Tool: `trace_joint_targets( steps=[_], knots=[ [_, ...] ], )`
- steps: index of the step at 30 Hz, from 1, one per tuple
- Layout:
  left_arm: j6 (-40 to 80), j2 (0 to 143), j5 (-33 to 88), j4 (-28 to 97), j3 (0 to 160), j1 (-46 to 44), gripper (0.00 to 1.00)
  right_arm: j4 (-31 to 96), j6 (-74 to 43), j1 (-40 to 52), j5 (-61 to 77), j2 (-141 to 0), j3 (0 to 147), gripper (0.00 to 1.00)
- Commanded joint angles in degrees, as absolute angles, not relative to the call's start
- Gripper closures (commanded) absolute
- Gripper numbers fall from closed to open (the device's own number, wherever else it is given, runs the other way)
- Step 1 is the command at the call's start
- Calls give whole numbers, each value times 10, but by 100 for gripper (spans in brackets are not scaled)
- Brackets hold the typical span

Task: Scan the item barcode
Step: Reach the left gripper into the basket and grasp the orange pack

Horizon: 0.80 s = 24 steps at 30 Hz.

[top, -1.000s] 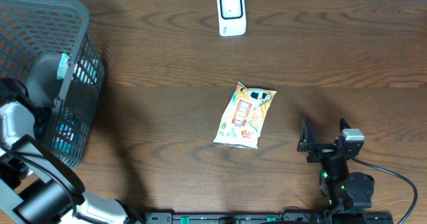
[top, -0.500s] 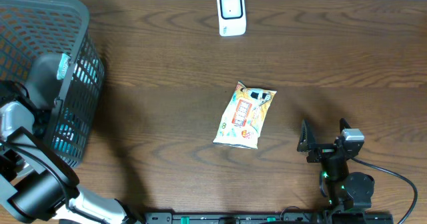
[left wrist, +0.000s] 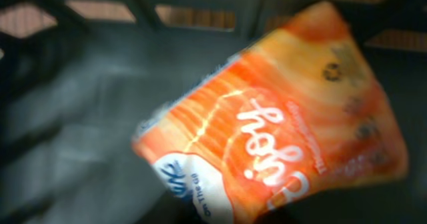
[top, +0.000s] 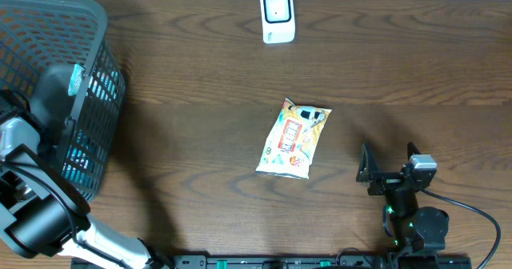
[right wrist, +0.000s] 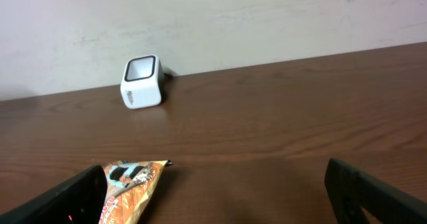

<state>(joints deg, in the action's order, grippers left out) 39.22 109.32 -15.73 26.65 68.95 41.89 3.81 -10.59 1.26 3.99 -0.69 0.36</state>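
At far left, grey mesh basket (top: 96,37) with left arm (top: 22,145) reaching inside; orange packet (left wrist: 280,117) tilted, close before the wrist camera, against the basket wall. Left hand closing on the orange packet. Mid-tabletop (top: 200,85), yellow snack packet (top: 294,138) lying flat, well apart from white scanner (top: 278,16) at the far edge. Right hand (top: 390,163) spread wide, empty, near the snack packet.
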Motion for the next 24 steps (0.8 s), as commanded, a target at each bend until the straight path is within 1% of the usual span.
trace_joint_targets(
  steps=[1, 5, 10, 14, 24],
  knots=[
    [366, 1142, -168, 275, 676, 422, 92, 41, -100, 15, 35, -3, 3, 1],
    [364, 1146, -169, 280, 676, 421, 93, 41, -100, 15, 35, -3, 3, 1],
    [330, 1140, -126, 287, 676, 415, 93, 41, -100, 15, 35, -3, 3, 1],
    [330, 1121, -120, 301, 676, 407, 93, 41, -100, 15, 35, -3, 3, 1],
    [326, 986, -119, 321, 676, 394, 93, 41, -100, 15, 35, -3, 3, 1]
  ],
)
